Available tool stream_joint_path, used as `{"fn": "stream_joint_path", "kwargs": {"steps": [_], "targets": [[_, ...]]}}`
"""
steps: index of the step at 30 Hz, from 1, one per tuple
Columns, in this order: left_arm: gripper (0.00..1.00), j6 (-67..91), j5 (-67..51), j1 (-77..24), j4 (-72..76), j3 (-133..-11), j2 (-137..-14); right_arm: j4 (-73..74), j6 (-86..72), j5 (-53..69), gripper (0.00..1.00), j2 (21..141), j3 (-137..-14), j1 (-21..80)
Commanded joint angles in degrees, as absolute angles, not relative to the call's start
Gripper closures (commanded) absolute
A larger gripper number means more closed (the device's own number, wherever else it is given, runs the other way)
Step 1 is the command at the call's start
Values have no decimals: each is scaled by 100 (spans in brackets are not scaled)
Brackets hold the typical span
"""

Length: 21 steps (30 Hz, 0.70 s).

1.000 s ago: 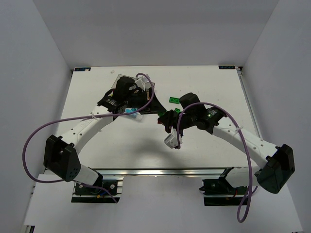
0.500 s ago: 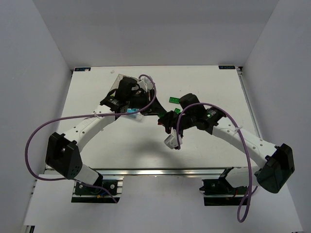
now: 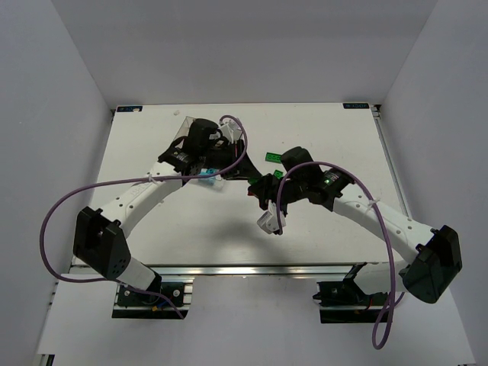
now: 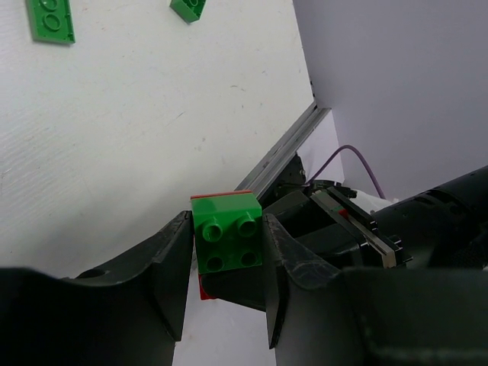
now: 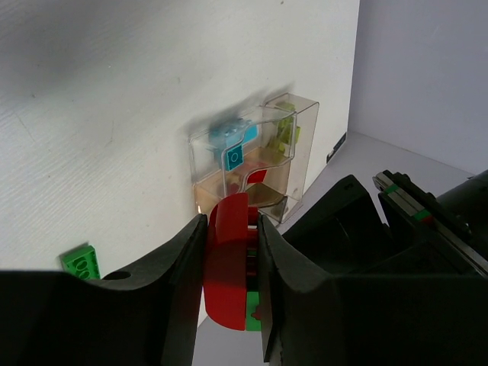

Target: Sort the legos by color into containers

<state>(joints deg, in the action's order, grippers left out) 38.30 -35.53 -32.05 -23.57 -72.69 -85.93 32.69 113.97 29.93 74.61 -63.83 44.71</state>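
Observation:
My left gripper [image 3: 217, 156] is mid-table, right of the clear brownish tray [image 3: 185, 126] at the back left. It is shut on a bright green brick [image 4: 227, 240] that has a red piece under it. My right gripper [image 3: 257, 188] is mid-table, right of the tray, shut on a red curved brick [image 5: 229, 259] with a green piece [image 5: 254, 320] stuck to its lower end. The right wrist view shows the tray [image 5: 293, 126] ahead, with a light blue brick [image 5: 232, 145] and red and yellow-green bricks in its compartments.
A flat green plate [image 3: 270, 157] and a dark green brick [image 3: 279, 174] lie on the table between the arms; both also show in the left wrist view, plate [image 4: 51, 19] and brick [image 4: 187, 8]. The plate shows in the right wrist view [image 5: 80, 261].
My left arm has shifted a little to the right. The right arm has hardly moved and still holds its red brick.

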Motion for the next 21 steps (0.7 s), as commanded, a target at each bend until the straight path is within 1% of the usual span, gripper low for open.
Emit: {"fn": "stream_joint_path", "kwargs": {"steps": [1, 9, 21], "targets": [[99, 3455, -3122, -3226, -2838, -7698, -8517, 3303, 12120, 3041, 100, 7409, -6416, 4491], [100, 3173, -2927, -3103, -3260, -8042, -8429, 3401, 12217, 2988, 100, 7374, -6205, 4474], [100, 3217, -2909, -3050, -3243, -8086, -8385, 3577, 12138, 2962, 100, 7392, -6179, 4456]]}}
